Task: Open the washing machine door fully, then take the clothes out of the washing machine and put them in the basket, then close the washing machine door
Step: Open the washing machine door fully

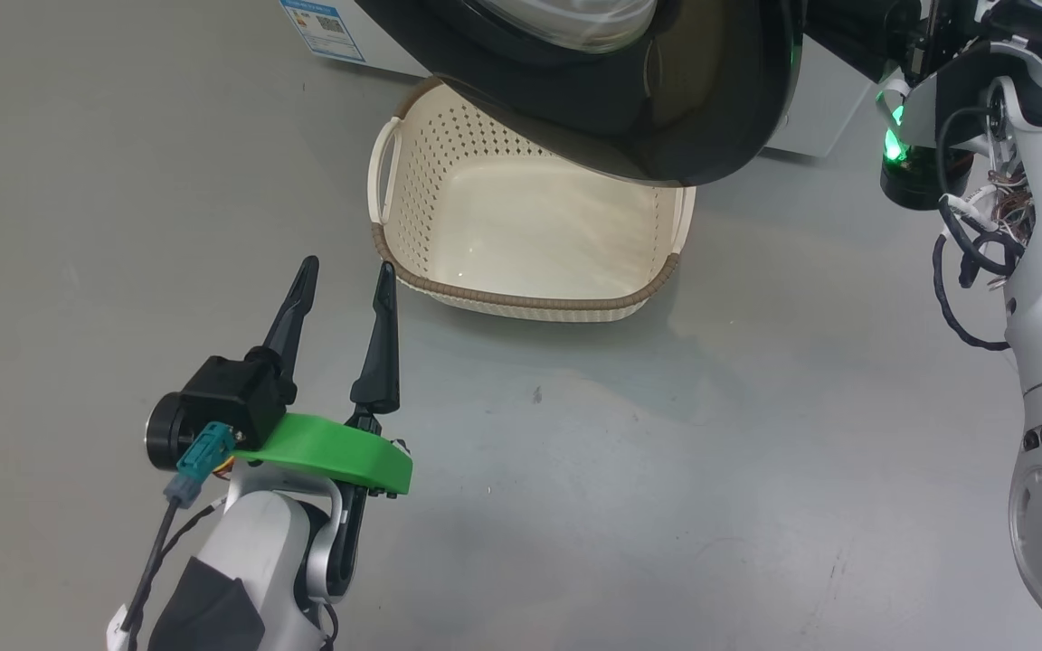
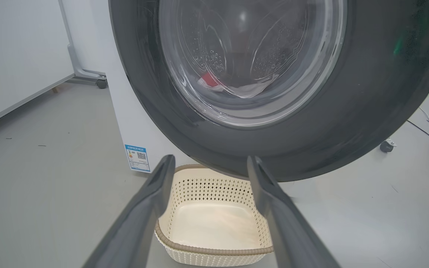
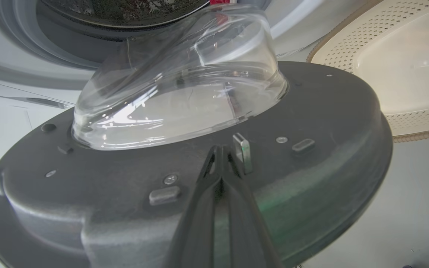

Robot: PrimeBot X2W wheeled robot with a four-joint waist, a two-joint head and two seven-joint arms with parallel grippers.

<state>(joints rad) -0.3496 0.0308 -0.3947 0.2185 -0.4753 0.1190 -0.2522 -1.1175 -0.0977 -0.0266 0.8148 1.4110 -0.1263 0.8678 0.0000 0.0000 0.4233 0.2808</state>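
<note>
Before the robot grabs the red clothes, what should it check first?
1. Fully open washing machine door: not ok, it hangs over the basket.
2. Empty, upright basket: ok.
3. Open left fingers: ok.
4. Shut right fingers at the door's inner face: ok.
5. Red clothes in the drum: ok, seen through the glass.
</note>
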